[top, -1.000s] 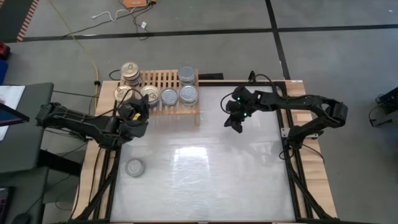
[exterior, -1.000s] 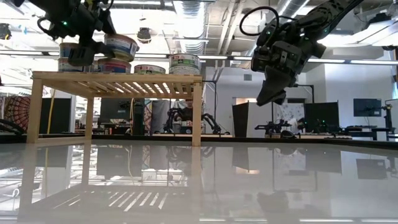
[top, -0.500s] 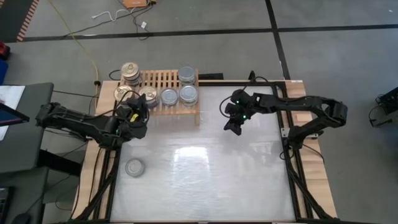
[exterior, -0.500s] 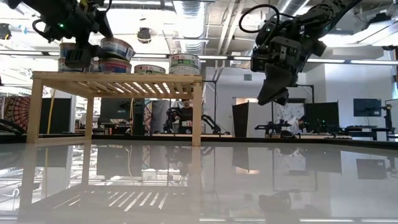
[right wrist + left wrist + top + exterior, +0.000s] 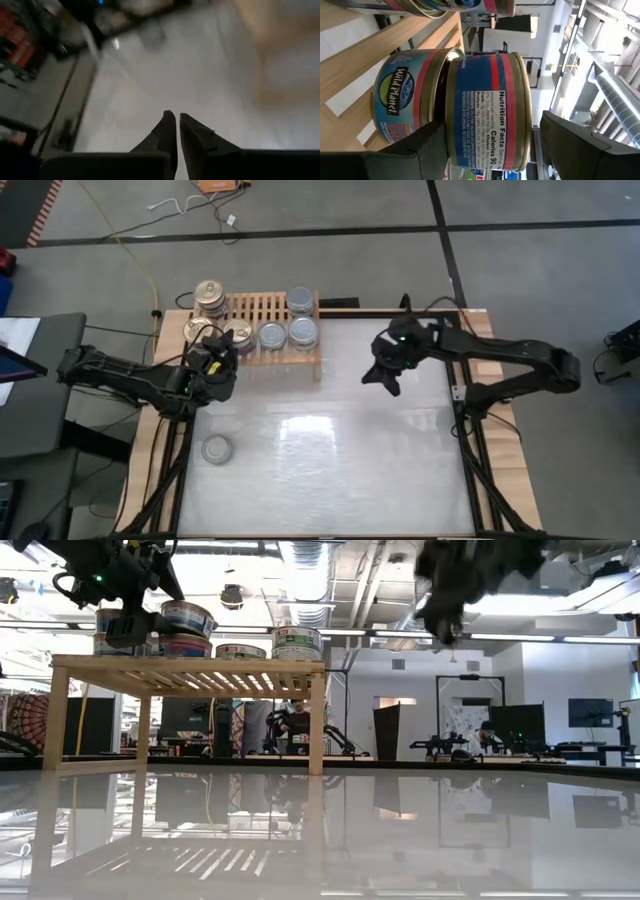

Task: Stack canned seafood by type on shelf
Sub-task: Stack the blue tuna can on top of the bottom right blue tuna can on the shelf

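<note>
On the light-wood shelf [image 5: 265,310] stand several cans, some of them stacked [image 5: 209,298]. At its near left corner a blue-and-red can [image 5: 485,110] lies slightly tilted on a Wild Planet can [image 5: 400,100]. My left gripper [image 5: 215,360] is open and level, with one finger below and one above that upper can [image 5: 187,618]. One silver-topped can [image 5: 216,448] sits on the white table, near left. My right gripper [image 5: 385,380] is shut and empty, high over the table's far right [image 5: 445,630]. My left gripper reaches in level from the table's near left. Its lower finger [image 5: 420,150] lies at the near edge of the upper can's bottom; I cannot tell whether it touches. The upper finger [image 5: 580,145] stands clear above the lid [image 5: 525,100].
The glossy white tabletop [image 5: 330,450] stretches wide between the arms. The shelf's near edge and leg [image 5: 316,720] stand right of the left gripper. Cables and table frame rails run along both sides.
My right gripper has risen well above the table, staying shut. The upper can at my left gripper has sunk from a steeper tilt onto the lower can and lies nearly level there; the left arm has kept its place.
</note>
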Available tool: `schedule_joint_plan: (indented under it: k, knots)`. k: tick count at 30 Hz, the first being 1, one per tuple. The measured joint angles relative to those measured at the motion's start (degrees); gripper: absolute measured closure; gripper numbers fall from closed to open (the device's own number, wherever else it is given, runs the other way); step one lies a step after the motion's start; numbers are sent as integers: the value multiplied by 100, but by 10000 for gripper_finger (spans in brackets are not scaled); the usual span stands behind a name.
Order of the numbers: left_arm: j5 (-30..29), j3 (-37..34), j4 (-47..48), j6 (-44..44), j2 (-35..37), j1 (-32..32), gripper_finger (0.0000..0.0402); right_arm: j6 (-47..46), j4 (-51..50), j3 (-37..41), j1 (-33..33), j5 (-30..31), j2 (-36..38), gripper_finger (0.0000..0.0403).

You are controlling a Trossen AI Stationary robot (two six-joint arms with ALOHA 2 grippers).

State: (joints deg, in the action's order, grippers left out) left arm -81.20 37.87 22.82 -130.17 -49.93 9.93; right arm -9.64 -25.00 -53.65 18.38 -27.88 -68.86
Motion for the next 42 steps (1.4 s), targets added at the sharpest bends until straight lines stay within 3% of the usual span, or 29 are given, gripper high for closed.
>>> schedule_joint_plan:
  k: [2, 7, 15, 22, 29, 34, 42]
  knots:
    - [13, 0, -8, 0, 7, -2, 118, 6, 562, -123, -244, 68, 115, 353]
    - [21, 0, -55, 0, 6, -2, 118, 567, 2100, -254, -975, 1222, -162, 376]
    - [26, 0, -84, 2, 5, -2, 119, 1702, 3526, -1410, -1261, 1540, -1968, 378]
    - [26, 0, -87, 4, 2, 0, 119, 2846, 3605, -3218, -1317, 1647, -3864, 376]
    - [381, 4, -114, -3, 24, -2, 119, 3623, 3623, -4830, -1127, 1747, -5070, 384]
    - [562, 9, -192, -114, 43, 0, 119, 3861, 3415, -5605, -997, 1746, -5713, 369]
    - [637, 4, -321, 44, 133, 72, 119, 3863, 3215, -6197, -877, 1751, -5982, 391]
